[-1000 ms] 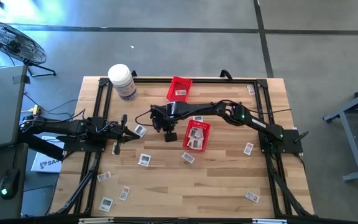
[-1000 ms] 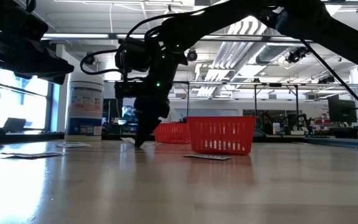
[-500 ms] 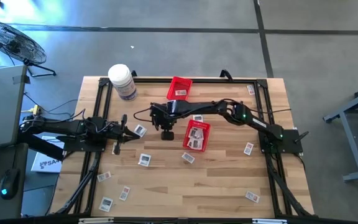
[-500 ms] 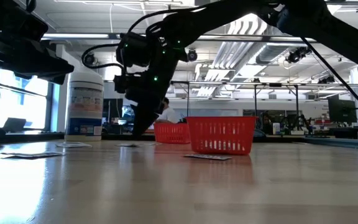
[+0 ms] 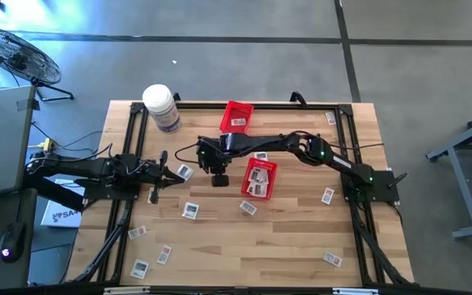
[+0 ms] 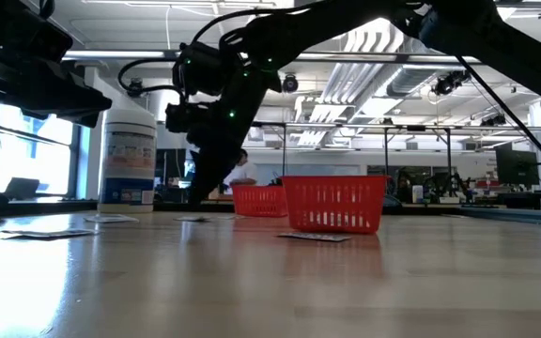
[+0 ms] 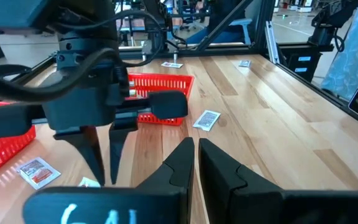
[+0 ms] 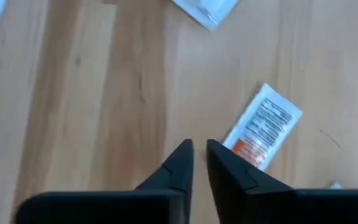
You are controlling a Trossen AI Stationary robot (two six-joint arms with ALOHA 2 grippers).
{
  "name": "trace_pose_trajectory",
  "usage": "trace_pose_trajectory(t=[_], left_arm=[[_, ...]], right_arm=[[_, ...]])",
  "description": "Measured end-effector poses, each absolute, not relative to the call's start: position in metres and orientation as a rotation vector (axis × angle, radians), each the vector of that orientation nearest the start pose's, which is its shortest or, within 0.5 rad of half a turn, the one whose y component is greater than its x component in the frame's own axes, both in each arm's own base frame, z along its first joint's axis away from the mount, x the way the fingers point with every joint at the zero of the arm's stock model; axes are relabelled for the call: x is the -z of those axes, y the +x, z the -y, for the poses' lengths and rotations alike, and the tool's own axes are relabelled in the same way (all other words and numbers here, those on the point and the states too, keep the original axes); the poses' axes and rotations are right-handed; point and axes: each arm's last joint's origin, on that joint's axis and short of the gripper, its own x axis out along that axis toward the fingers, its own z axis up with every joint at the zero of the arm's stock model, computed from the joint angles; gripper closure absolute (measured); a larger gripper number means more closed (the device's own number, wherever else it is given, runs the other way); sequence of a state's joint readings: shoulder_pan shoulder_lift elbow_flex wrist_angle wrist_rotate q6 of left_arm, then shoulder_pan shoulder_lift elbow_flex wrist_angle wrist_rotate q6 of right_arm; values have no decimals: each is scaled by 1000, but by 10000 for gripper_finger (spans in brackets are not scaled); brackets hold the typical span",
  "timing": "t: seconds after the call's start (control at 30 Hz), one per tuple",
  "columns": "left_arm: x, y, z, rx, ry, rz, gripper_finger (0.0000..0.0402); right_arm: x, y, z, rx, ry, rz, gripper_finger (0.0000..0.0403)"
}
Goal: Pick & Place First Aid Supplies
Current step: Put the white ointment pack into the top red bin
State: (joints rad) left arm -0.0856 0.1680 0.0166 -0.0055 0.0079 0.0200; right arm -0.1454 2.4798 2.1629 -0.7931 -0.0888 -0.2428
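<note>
The right claw (image 8: 200, 148), tips slightly parted and empty, hangs low over the table (image 8: 92, 93), likely to pinch the packet (image 8: 263, 132) lying flat just beside it, while the left claw (image 7: 196, 146) waits well off.

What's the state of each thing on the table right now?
left end effector: shut, empty, waiting at the table's left side
right end effector: slightly open, empty, above the table
packet: flat on the table, not gripped
near basket: upright, packets inside
far basket: upright, one packet inside
jar: upright, lid on
</note>
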Motion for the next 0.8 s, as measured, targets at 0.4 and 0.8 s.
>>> trace_pose_trajectory(t=[0.4, 0.8], left_arm=[[-155, 106, 9, 95, 26, -156, 380], [-155, 106, 9, 95, 26, -156, 380]], right_arm=[[-151, 516, 91, -147, -82, -1045, 290], [-151, 517, 91, -219, -92, -951, 322]])
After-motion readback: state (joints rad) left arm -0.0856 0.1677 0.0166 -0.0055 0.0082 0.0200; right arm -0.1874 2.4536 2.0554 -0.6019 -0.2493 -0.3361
